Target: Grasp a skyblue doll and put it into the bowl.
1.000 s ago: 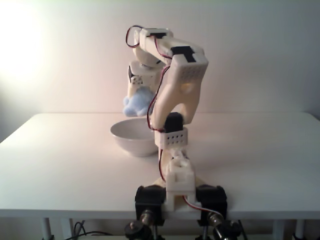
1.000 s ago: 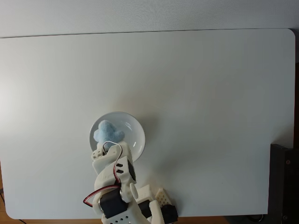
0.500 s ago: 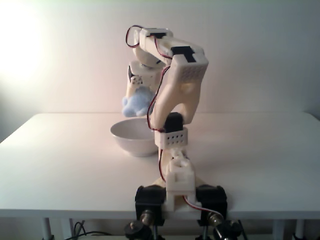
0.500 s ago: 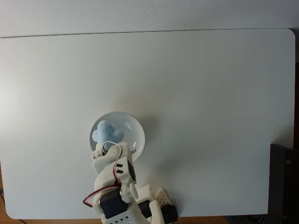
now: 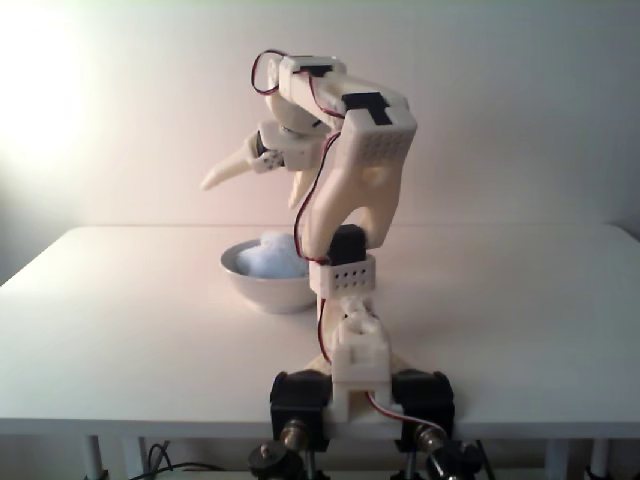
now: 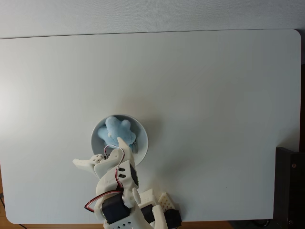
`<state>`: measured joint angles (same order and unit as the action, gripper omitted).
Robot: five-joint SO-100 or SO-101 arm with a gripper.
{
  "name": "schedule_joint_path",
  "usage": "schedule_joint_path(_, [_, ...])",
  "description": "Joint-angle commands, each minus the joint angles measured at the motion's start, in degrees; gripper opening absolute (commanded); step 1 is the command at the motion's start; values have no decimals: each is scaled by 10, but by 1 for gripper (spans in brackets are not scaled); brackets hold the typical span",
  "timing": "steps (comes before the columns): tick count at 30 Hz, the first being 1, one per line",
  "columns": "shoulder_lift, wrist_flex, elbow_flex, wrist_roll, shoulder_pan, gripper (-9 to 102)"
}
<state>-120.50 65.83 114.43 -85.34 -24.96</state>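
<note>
The skyblue doll (image 5: 272, 258) (image 6: 117, 131) lies inside the white bowl (image 5: 260, 290) (image 6: 143, 138), its fuzzy top showing above the rim. In both fixed views the bowl stands just beyond the arm's base, left of the table's middle. My gripper (image 5: 255, 188) (image 6: 99, 152) hangs open above the bowl's near-left side, holding nothing. One finger (image 5: 222, 176) juts out to the left; the other points down toward the bowl and is partly hidden by the arm.
The arm's base (image 5: 355, 370) is clamped to the table's front edge (image 5: 150, 425). A black object (image 6: 288, 186) stands off the table's right side. The white tabletop (image 6: 214, 95) stretches wide to the right and back.
The gripper has opened, one finger swinging out to the left. The doll has dropped from between the fingers into the bowl.
</note>
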Motion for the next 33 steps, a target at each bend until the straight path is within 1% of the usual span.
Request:
schedule_joint_path(1, [-16, -3, -5, 2, 4, 68])
schedule_joint_path(4, [-15, -4, -6, 2, 6, 65])
schedule_joint_path(7, [-10, -5, -7, 1, 30, 53])
schedule_joint_path(9, [-10, -6, -12, 1, 39, 41])
schedule_joint_path(13, [-25, -6, -18, -6, 45, 14])
schedule_joint_path(15, [-56, -6, -34, -1, 47, 2])
schedule_joint_path(16, [-76, -6, -43, -4, 47, -2])
schedule_joint_path(22, [-210, -6, -62, -4, 54, 5])
schedule_joint_path(28, [-350, -5, -55, 0, 98, 5])
schedule_joint_path(33, [-439, 2, -49, 2, 157, 5])
